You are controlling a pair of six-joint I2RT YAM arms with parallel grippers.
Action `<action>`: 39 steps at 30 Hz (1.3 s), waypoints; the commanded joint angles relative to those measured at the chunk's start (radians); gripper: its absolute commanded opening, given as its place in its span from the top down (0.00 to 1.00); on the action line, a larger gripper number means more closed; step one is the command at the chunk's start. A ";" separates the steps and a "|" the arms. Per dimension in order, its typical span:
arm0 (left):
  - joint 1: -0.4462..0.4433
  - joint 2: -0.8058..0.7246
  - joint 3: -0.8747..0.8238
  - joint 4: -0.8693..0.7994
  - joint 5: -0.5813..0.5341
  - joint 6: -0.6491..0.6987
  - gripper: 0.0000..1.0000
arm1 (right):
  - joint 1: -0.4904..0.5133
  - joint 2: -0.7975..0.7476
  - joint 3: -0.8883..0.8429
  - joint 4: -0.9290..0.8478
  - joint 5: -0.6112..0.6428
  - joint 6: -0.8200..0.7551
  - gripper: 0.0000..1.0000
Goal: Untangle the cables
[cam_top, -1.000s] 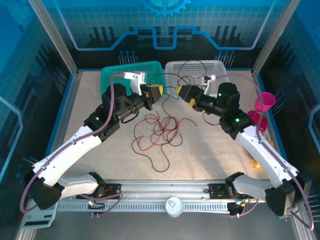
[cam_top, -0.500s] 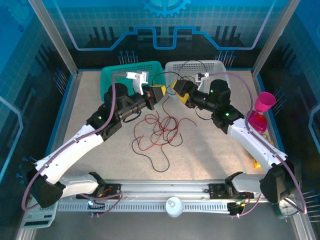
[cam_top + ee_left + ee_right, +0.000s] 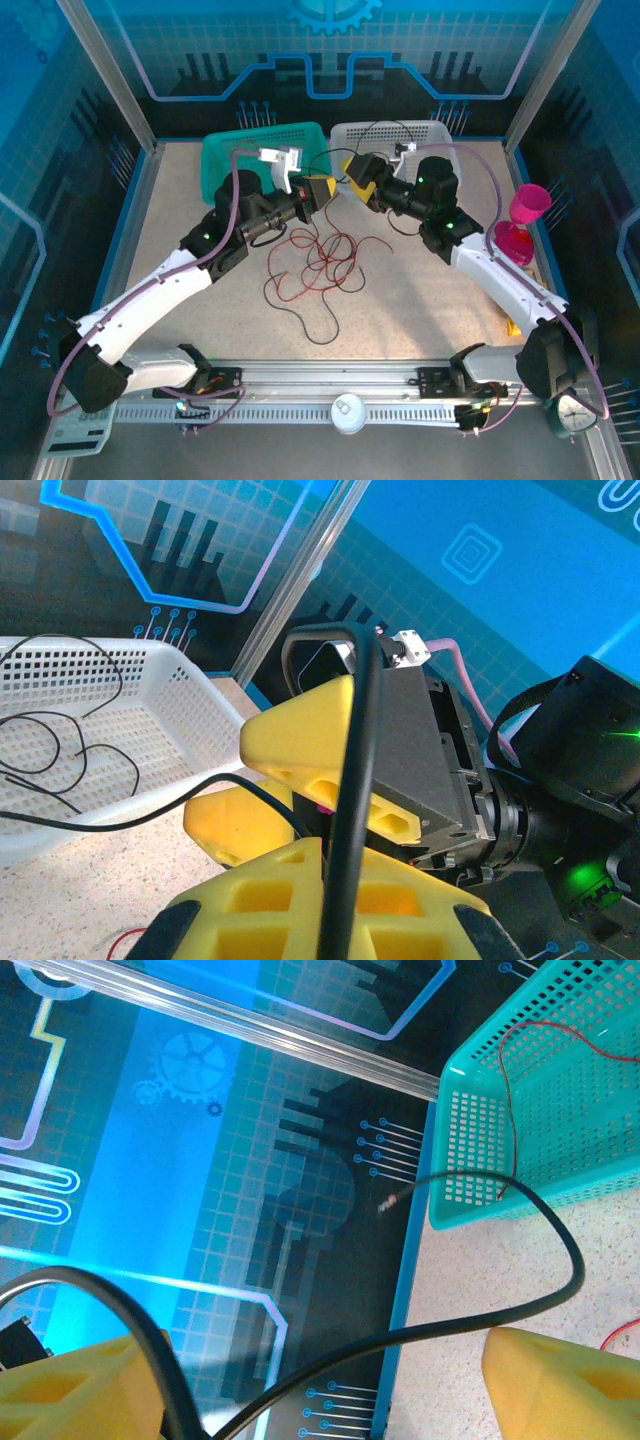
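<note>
**Top view.** The loose knot of cables (image 3: pixel 318 258), red and black strands looped together, lies on the table at the middle of the frame, below both arms. Above it the left gripper (image 3: pixel 322 188) and the right gripper (image 3: pixel 357 171) nearly meet, nose to nose. At this size I cannot tell how either pair of jaws stands. A teal basket (image 3: pixel 222 143) sits upper left of centre and a white basket (image 3: pixel 440 135) upper right of centre. Thin dark wire trails over the white basket's rim, its ends lost behind the right arm.

**Left wrist view.** The left gripper (image 3: pixel 330 880) fills the bottom edge, its yellow fingers pressed together on a black cable (image 3: pixel 352 770) that rises straight up the frame. Its upper end vanishes behind the right gripper (image 3: pixel 285 785), whose two yellow fingers stand apart. The white basket (image 3: pixel 200 695) at the left holds thin black wire and is cut off by the frame.

**Right wrist view.** The right gripper (image 3: pixel 320 1390) is spread. Its fingers (image 3: pixel 560 1385) are cropped at the bottom corners. The black cable (image 3: pixel 480 1315) curves between them, and whether it touches either finger is unclear. The teal basket (image 3: pixel 540 1130) at upper right holds a red cable (image 3: pixel 560 1035).
</note>
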 commanded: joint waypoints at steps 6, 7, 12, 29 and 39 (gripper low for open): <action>-0.007 0.028 -0.021 0.043 0.049 -0.023 1.00 | -0.018 0.005 0.015 0.103 -0.035 0.040 0.34; -0.007 0.030 -0.023 0.046 0.052 -0.025 1.00 | -0.017 0.010 0.014 0.116 -0.039 0.049 0.38; -0.011 0.035 -0.030 0.046 0.057 -0.025 1.00 | -0.025 0.011 0.016 0.118 -0.036 0.045 0.68; -0.011 -0.014 -0.074 -0.020 -0.048 -0.004 0.01 | -0.162 0.162 0.283 -0.182 0.204 -0.192 1.00; -0.010 -0.120 -0.144 -0.095 -0.170 -0.003 0.01 | -0.253 0.496 0.605 -0.306 0.454 -0.331 1.00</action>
